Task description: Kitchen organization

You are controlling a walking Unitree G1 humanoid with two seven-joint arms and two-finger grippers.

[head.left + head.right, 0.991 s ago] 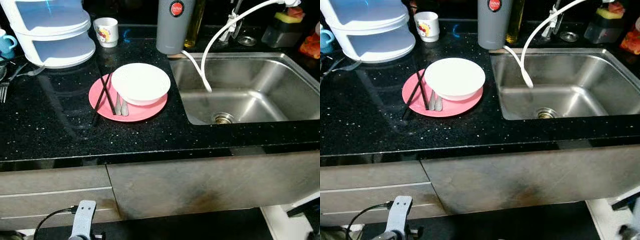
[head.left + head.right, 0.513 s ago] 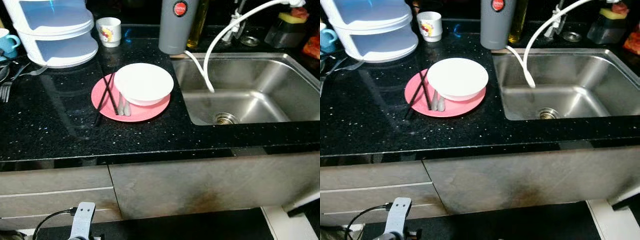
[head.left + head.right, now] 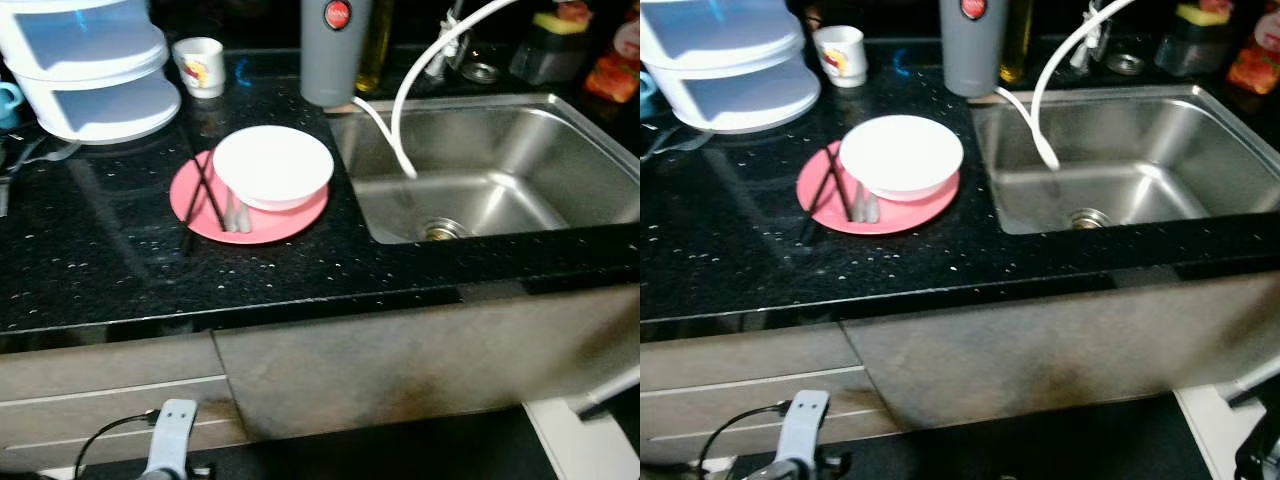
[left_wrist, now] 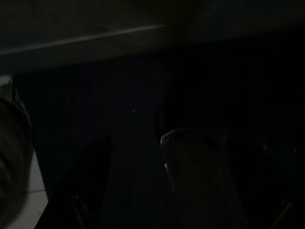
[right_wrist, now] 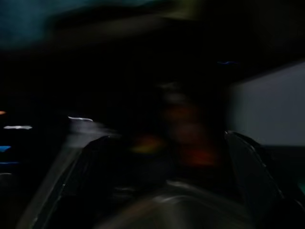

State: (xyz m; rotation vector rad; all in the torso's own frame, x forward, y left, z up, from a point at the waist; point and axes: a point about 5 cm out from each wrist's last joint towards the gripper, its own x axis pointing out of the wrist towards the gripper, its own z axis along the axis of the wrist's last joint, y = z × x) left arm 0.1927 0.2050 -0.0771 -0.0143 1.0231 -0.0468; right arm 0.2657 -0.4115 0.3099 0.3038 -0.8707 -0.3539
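A pink plate point(image 3: 285, 213) lies on the black counter point(image 3: 120, 260) left of the sink. On it sit a white bowl point(image 3: 272, 166), two black chopsticks point(image 3: 205, 190) and metal spoons point(image 3: 236, 212). Only the left arm hangs low in front of the cabinet. The left arm's silver wrist point(image 3: 170, 440) pokes up at the lower left. In the dark left wrist view my left gripper point(image 4: 136, 138) has its fingers apart, nothing between them. The blurred right wrist view shows my right gripper point(image 5: 167, 138) spread wide and empty.
A steel sink point(image 3: 480, 160) with a white hose point(image 3: 400, 110) is on the right. A grey flask point(image 3: 333, 50), a white cup point(image 3: 200, 66) and stacked white containers point(image 3: 85, 70) stand at the back. Cabinet fronts point(image 3: 400, 370) lie below the counter edge.
The whole picture has shifted a little, so the camera moved. Plate, bowl and chopsticks stay where they were on the counter. The left arm still hangs low, but the right arm has risen.
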